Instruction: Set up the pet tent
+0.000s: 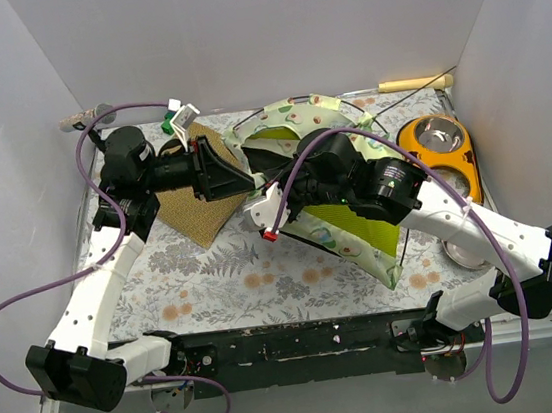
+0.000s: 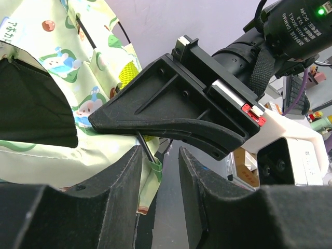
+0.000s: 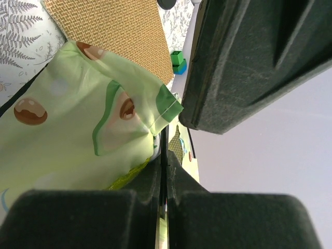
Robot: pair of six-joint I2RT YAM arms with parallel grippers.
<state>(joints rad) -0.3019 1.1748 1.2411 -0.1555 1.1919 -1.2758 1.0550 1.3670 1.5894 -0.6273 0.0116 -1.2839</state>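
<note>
The pet tent [image 1: 331, 124] lies collapsed at the back middle of the table, its cream-green printed fabric bunched and its lime lining showing. My right gripper [image 1: 261, 203] is shut on a thin black pole [image 3: 164, 148] at the tent's left corner; in the right wrist view the gripper [image 3: 165, 162] pinches the pole just below a green-edged fabric corner [image 3: 165, 106]. My left gripper [image 1: 239, 179] faces it from the left, open. In the left wrist view the left gripper [image 2: 160, 155] has the pole tip [image 2: 146, 148] and the green corner pocket [image 2: 156, 170] beside its left finger [image 2: 116, 179].
A brown textured square mat [image 1: 198, 204] lies under the left gripper. An orange double pet bowl [image 1: 436, 136] sits at the right, with a silver bowl [image 1: 466, 252] nearer. A wooden stick [image 1: 412, 83] lies along the back wall. White walls enclose the table on three sides.
</note>
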